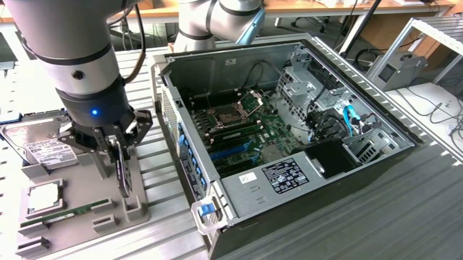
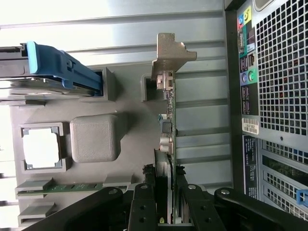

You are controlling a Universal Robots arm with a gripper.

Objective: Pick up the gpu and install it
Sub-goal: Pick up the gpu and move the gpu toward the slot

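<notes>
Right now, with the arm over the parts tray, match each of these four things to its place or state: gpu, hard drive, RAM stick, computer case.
Things:
1. gpu
2. hard drive
3. RAM stick
4. computer case

Places or states:
A. green, standing on edge in slots of the grey tray
B. open, motherboard showing, at the exterior view's right
C. on edge, clamped by the gripper
D. silver with a white label, standing on edge

Pairs: 1-C, 2-D, 3-A, 4-B
</notes>
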